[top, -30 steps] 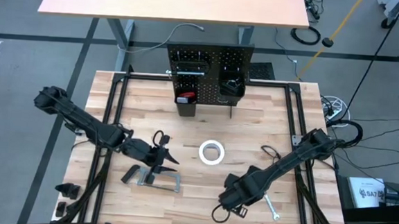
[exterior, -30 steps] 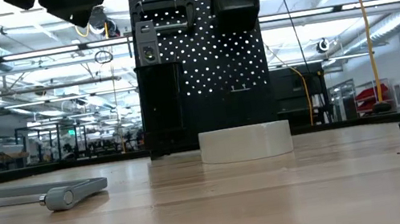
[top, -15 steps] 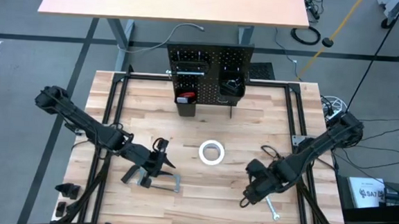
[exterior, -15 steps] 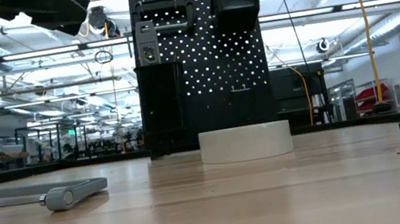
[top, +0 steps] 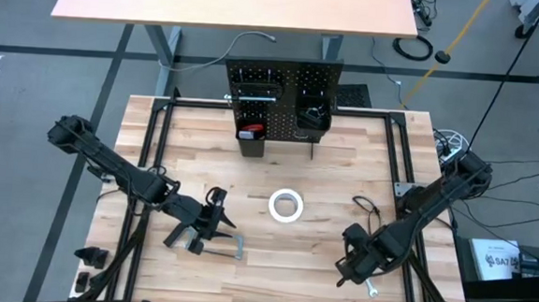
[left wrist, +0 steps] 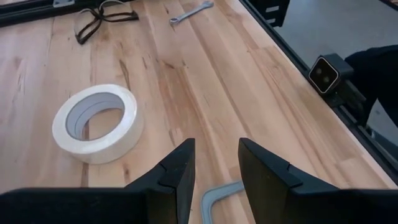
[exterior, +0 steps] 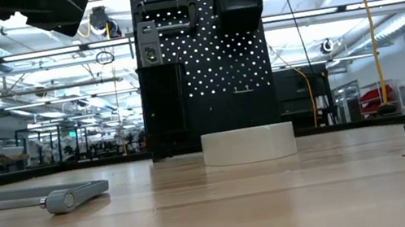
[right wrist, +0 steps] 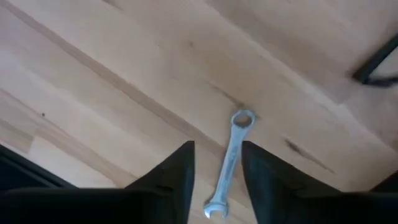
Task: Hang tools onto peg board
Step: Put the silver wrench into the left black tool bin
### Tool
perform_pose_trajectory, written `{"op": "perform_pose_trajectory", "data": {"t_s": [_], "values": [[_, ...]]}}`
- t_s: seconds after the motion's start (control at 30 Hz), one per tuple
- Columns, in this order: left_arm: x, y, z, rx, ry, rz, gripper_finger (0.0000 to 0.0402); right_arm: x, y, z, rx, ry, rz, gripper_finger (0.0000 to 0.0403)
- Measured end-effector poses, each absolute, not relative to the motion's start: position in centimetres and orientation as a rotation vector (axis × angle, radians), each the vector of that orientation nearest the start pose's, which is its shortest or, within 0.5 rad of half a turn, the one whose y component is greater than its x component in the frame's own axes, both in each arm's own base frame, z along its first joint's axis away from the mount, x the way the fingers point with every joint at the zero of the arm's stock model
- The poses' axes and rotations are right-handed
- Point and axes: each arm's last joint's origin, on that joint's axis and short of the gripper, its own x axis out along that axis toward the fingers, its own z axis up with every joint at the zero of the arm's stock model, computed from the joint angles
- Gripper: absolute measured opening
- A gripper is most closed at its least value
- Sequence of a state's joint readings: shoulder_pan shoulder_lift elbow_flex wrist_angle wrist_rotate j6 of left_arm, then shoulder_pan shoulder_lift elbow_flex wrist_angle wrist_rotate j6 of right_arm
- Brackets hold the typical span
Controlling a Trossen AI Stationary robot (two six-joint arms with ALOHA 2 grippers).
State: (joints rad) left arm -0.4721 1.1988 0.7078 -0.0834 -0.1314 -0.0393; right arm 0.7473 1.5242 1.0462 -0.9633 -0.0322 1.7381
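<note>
My left gripper (top: pixel 215 221) (left wrist: pixel 214 168) is open, well above the grey hacksaw, which lies flat on the table; the hacksaw's grey corner (left wrist: pixel 221 195) shows between the fingers. My right gripper (top: pixel 349 265) (right wrist: pixel 217 177) is open above the small silver wrench (right wrist: pixel 231 158) (top: pixel 371 289), which lies flat, its ring end away from the fingers. The white tape roll (top: pixel 286 205) (left wrist: pixel 93 121) lies flat mid-table. A thin black looped thing lies right of it. The peg board (top: pixel 277 100) (exterior: pixel 202 64) stands upright at the far edge, with tools and two bins on it.
A black frame (top: pixel 408 178) runs along the table's sides. A small camera (left wrist: pixel 326 71) sits at the near edge. Bare wood lies between the tape roll and the peg board. In the low view the hacksaw's frame (exterior: pixel 35 197) lies at the left.
My right gripper has swung toward the table's right edge and turned, from the near middle to above the wrench. My left gripper has shifted a little toward the near left, over the hacksaw. The tools have stayed where they were.
</note>
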Motion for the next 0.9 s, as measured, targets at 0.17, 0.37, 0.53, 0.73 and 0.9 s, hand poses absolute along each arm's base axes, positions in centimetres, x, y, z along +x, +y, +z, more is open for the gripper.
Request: {"op": "perform_pose_trajectory", "data": {"t_s": [0.17, 0.37, 0.53, 0.73, 0.9], "values": [[22.4, -11.0, 23.4, 0.133, 0.558, -0.318, 0.0127, 18.7, 18.7, 20.2, 0.903, 1.444, -0.645, 0.0166], [22.4, -11.0, 23.4, 0.134, 0.557, -0.317, 0.0127, 17.6, 19.2, 19.4, 0.931, 1.447, -0.693, 0.0174], [22.4, -11.0, 23.4, 0.134, 0.558, -0.317, 0.0127, 16.8, 19.2, 18.2, 0.951, 1.437, -0.747, 0.0166], [22.4, -11.0, 23.4, 0.134, 0.557, -0.317, 0.0127, 16.8, 19.2, 17.0, 0.986, 1.413, -0.736, 0.0165], [22.4, -11.0, 23.4, 0.136, 0.558, -0.316, 0.0127, 16.9, 19.2, 15.9, 0.961, 1.391, -0.751, 0.0165]]}}
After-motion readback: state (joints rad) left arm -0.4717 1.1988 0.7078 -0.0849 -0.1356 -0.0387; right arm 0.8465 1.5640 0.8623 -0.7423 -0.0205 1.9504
